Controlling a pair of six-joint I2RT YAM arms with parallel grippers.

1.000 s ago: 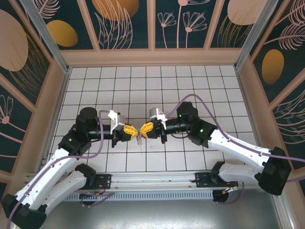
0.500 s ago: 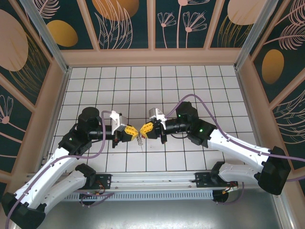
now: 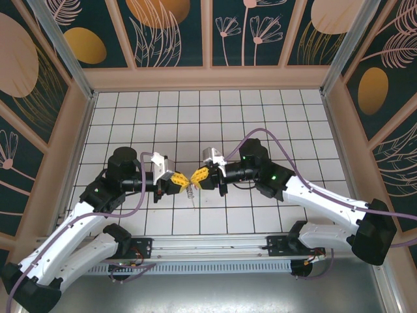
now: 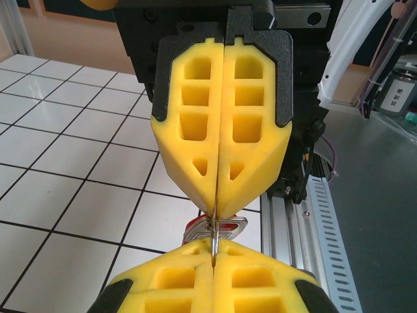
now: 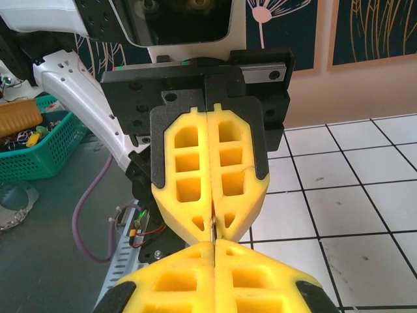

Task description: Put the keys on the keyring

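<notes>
Change over the last second: very little; the left arm's elbow creeps a touch nearer the middle, and both tools stay nose to nose over the mid-near counter (image 3: 260, 117).

Left tool (image 3: 181, 180) has its jaws pressed together; right tool (image 3: 197, 176) likewise. From the left wrist, a thin metal sliver (image 4: 213, 236) runs edge-on out of the right tool's seam into the left tool's; key or keyring, cannot tell. A red-headed piece (image 4: 219, 226) sits just behind it.

A thin coiled wire hangs just under the meeting point, same spot as before; whether it touches the counter is unclear.

Judgement: fine alignment or threading in hand, with no key seen sliding on; task not finished. Both pinches are at the very fingertips, so a slip is the risk.

Containers: a green basket (image 5: 29, 147) stands off the counter, behind the left arm; it holds tangled wires and small coloured bits, with something brown at its far edge.
</notes>
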